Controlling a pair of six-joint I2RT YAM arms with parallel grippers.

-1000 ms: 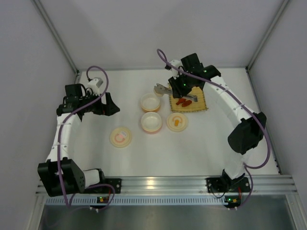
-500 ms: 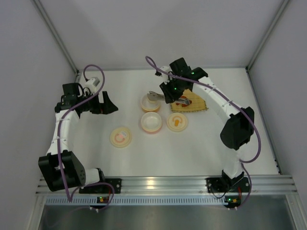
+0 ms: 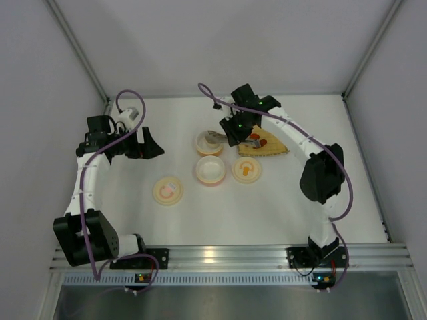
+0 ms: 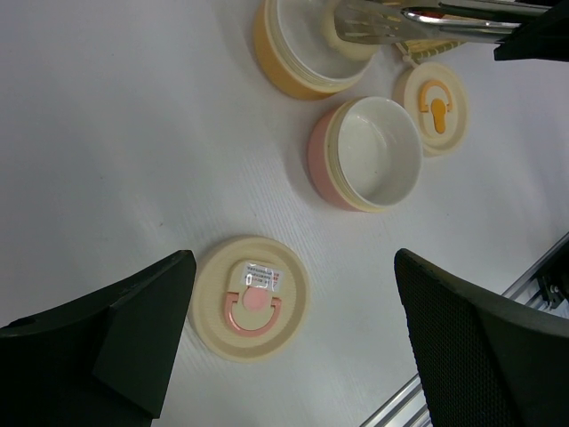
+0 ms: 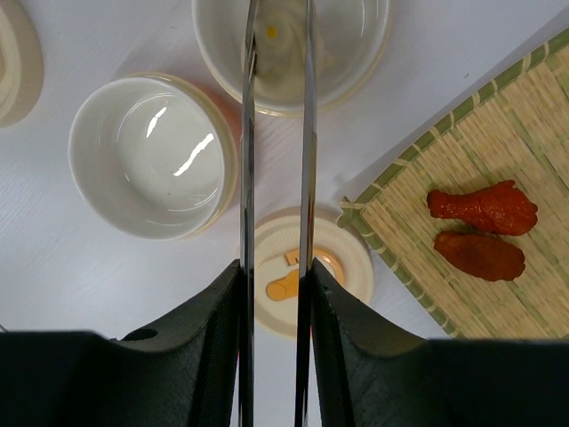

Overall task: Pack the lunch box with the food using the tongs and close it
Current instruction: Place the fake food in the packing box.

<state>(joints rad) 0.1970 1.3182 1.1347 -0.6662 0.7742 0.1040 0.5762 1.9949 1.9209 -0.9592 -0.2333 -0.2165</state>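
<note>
My right gripper (image 5: 276,276) is shut on the slim silver tongs (image 5: 247,178), also seen as the tongs (image 3: 217,137) from above. Their tips reach over the orange-walled bowl (image 5: 356,53) of the lunch box. Between the tips, inside that bowl, shows the off-white ball (image 5: 277,44); I cannot tell whether the tongs still pinch it. Two red-orange food pieces (image 5: 483,208) (image 5: 480,255) lie on the woven mat (image 5: 533,116). The pink-walled bowl (image 3: 209,169) holds nothing. My left gripper (image 4: 293,347) hangs open above the table, left of the bowls.
A cream lid with an orange mark (image 3: 246,169) lies right of the pink bowl, under the tongs' arms in the right wrist view. A cream lid with a pink mark (image 4: 251,298) lies below my left gripper. Aluminium rail (image 3: 227,253) bounds the near edge.
My right arm has moved down and slightly left with the tongs, towards the orange-walled bowl. The left arm shifted slightly at first, then stayed still.
</note>
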